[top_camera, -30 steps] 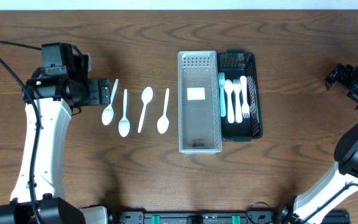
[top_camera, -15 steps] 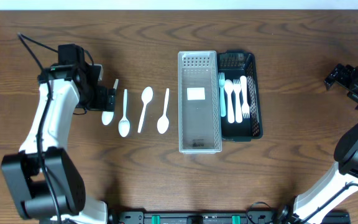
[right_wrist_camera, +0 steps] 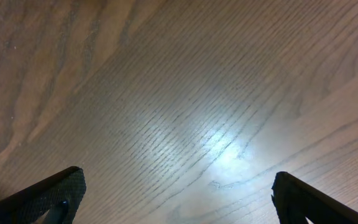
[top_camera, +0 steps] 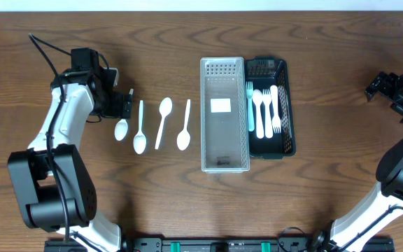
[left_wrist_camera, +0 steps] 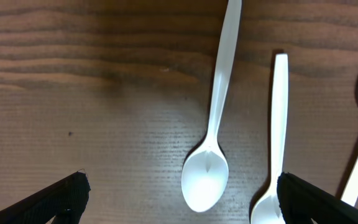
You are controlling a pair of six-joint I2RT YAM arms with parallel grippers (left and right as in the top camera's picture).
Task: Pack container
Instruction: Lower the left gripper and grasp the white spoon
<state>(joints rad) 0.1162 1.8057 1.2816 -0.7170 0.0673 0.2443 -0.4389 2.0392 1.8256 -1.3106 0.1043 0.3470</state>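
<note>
Overhead view: four white plastic spoons are laid in a row on the wooden table (top_camera: 327,196), left of the clear container (top_camera: 203,119), which holds no cutlery. A black basket (top_camera: 290,105) touches the container's right wall and holds forks (top_camera: 264,112) (white ones plus one teal).

The left gripper (top_camera: 122,106) is positioned over the bowl end of the leftmost spoon (top_camera: 121,130). In the left wrist view the left gripper (left_wrist_camera: 182,198) is spread wide and nothing is held. The leftmost spoon (left_wrist_camera: 216,118) lies bowl-up between the fingertips, its handle slightly tilted. The second spoon (left_wrist_camera: 277,124) lies just beside it, close to the right-hand fingertip.

The right gripper (top_camera: 382,85) is parked at the table's far right edge. In the right wrist view it (right_wrist_camera: 179,199) is also wide open, over bare wood only.

Step judged in hand: pick of the leftmost spoon, for placing in the clear container.

Notes for a clean pick:
- The grasp is best centred on the bowl, not the handle, since a thin flat handle is likely to slip or flip.
- The fingers should be brought down to the tabletop before closing.
- The right-hand finger should be kept clear of the second spoon, or both may be dragged.
- The spoon should be aligned with the container's long axis before release.
</note>
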